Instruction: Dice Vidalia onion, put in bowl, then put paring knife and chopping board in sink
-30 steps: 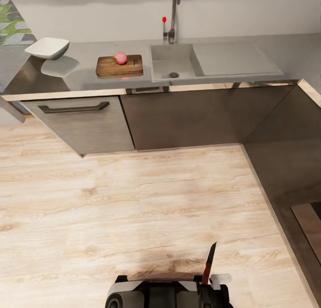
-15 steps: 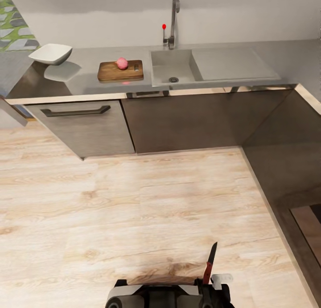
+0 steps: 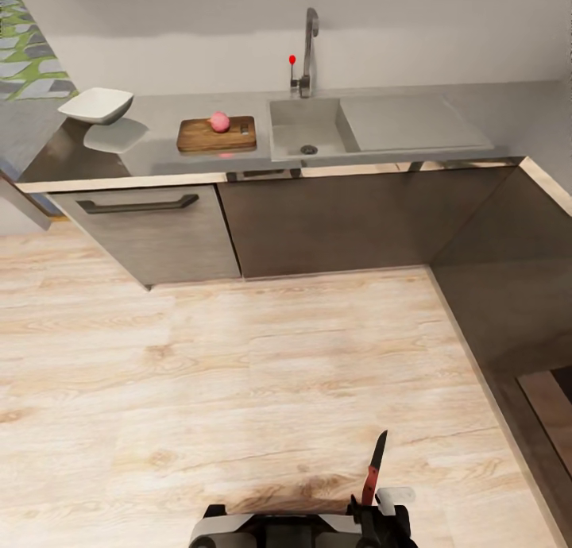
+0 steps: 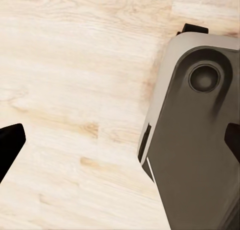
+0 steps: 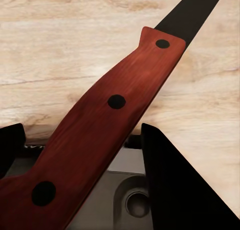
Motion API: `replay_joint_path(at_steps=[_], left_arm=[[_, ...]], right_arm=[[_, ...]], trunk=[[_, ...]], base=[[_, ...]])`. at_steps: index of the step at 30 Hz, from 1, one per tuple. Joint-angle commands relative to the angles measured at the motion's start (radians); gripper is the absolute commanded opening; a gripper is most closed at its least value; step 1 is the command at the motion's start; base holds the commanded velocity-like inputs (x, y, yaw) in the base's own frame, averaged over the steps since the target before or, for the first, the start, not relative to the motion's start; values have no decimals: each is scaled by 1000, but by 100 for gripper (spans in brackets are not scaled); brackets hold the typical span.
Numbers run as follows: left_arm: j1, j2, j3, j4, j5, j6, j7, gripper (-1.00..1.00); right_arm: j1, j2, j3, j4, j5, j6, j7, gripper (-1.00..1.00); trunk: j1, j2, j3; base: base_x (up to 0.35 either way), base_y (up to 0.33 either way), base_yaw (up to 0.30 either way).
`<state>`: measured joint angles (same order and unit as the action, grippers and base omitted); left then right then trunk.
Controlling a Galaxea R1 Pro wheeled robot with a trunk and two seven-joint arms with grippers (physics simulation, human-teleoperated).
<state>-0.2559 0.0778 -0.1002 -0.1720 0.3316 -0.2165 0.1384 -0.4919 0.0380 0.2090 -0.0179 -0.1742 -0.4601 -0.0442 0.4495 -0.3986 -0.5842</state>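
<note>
The pinkish Vidalia onion (image 3: 219, 121) sits on the brown chopping board (image 3: 216, 134), which lies on the grey countertop (image 3: 159, 147) just left of the sink (image 3: 306, 127). Further left, the white bowl (image 3: 97, 105) stands near the counter's end. Far from the counter, over the wood floor, my right gripper (image 3: 369, 500) (image 5: 82, 140) is shut on the paring knife (image 3: 373, 465). Its reddish handle (image 5: 100, 135) lies between the black fingers (image 5: 170, 180) and the dark blade (image 5: 195, 10) points toward the counter. My left gripper (image 4: 120, 145) hangs open and empty above the floor and my base.
A chrome faucet (image 3: 308, 52) with a red-tipped lever stands behind the sink, with a flat drainboard (image 3: 413, 123) to its right. Dark cabinets (image 3: 318, 214) run under the counter and turn along the right side. Light wood floor (image 3: 262, 373) separates me from the counter.
The whole view has shifted: the counter and its things sit lower in the picture, so the camera moved. The knife stays upright in my right gripper.
</note>
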Motion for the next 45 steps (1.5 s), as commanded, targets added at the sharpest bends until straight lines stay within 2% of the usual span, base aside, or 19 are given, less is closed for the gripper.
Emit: replay_joint_path(at_steps=[1,17,34,45], left_arm=[[0,0,-9,0,7,-3,4,100],[0,3,-7,0,7,-3,4,100],[0,6,-7,0,8,-3,4,100],[0,7,-7,0,8,-3,4,100]], right_arm=[[-1,0,9,1,-8,-3,-3,-100],[-1,0,9,1,-7,-3,-3,-100],[-1,0,9,1,-7,-3,-9,-100],[-1,0,9,1,-7,-3,-9,-100]], trunk=[[1,-1,1],[1,-1,26],[1,-1,53],[1,-1,70]], base=[[0,0,0],[3,0,11],[213,219,84],[27,30,87]])
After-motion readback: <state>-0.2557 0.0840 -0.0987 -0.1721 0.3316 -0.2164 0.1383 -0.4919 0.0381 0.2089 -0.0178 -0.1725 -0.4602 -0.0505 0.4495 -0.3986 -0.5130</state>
